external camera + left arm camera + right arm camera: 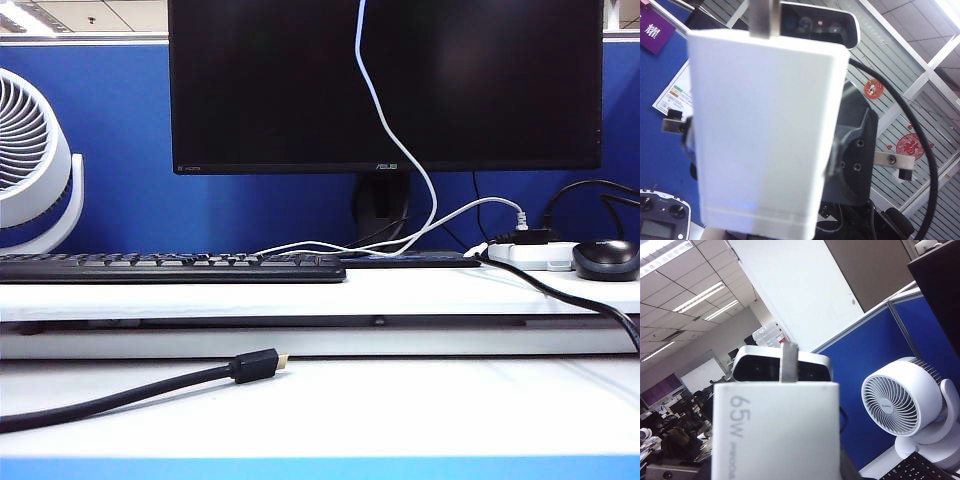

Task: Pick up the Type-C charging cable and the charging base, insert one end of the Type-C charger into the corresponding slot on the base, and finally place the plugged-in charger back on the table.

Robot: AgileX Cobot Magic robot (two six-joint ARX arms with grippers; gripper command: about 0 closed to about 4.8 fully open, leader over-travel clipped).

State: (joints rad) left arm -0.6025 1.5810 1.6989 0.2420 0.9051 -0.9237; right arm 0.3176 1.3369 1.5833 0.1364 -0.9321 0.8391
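The small white rectangular plastic charging base is up between both wrists, off the white table, with the left gripper closed tight and the right gripper's spread hidden behind the block, so a poor, off-centre hold could drop it.

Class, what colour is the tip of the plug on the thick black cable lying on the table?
Gold: the plug tip on the black cable shows best in the exterior view.

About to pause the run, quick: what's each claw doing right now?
Left claw: closed on the charging base.
Right claw: closed on the charging base.
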